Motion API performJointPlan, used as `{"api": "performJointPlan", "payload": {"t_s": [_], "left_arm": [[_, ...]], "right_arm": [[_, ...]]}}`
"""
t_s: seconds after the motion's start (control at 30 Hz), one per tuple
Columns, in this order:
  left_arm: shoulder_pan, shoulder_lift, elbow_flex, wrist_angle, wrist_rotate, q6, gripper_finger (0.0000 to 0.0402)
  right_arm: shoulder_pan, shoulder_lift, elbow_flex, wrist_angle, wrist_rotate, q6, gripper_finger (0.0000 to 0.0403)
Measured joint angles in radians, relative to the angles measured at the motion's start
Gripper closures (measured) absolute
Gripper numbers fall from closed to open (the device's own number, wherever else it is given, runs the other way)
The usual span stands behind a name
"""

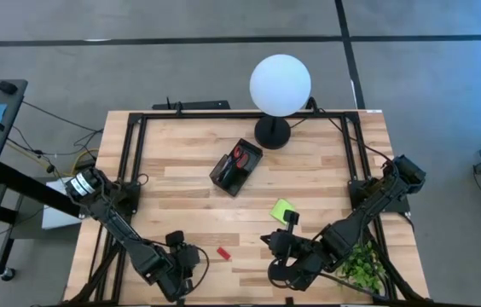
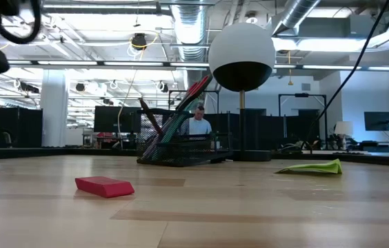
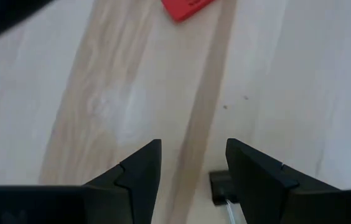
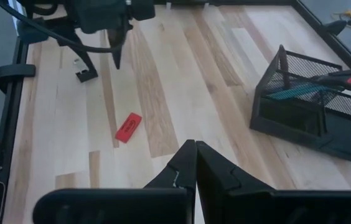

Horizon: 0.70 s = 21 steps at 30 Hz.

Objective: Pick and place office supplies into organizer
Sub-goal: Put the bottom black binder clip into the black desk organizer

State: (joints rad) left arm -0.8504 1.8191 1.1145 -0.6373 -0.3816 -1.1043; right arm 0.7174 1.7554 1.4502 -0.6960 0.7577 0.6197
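One mesh organizer (image 1: 234, 168), one red eraser (image 1: 222, 252), one green sticky-note pad (image 1: 284, 210), one globe lamp (image 1: 280, 83), one plant (image 1: 364, 264)

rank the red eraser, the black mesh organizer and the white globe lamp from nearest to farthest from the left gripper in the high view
1. Red eraser, just right of the left gripper.
2. Black mesh organizer, mid-table.
3. White globe lamp, at the far edge.

From my table-level feed I see a flat red piece (image 2: 104, 186) lying near on the left of the wooden table (image 2: 250, 213), and a lime-green sticky-note pad (image 2: 313, 167) farther back on the right. The black mesh organizer (image 2: 181, 153) sits far centre with red scissor handles (image 2: 196, 89) and pens (image 2: 154, 127) sticking up. The globe lamp (image 2: 242, 47) stands just right of it, a person (image 2: 198, 122) beyond.
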Motion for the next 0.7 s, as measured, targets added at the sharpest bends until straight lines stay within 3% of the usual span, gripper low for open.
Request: {"api": "performJointPlan", "payload": {"t_s": [0.27,0.7], "left_arm": [[0.036,0.0,0.052,0.007,0.032,0.059,0.0223],[0.036,0.0,0.103,0.035,-0.012,0.057,0.0223]], "right_arm": [[0.0,0.0,0.0,-0.002,0.0,0.0,0.0403],[-0.039,0.0,0.0,0.006,-0.001,0.0,0.0403]]}}
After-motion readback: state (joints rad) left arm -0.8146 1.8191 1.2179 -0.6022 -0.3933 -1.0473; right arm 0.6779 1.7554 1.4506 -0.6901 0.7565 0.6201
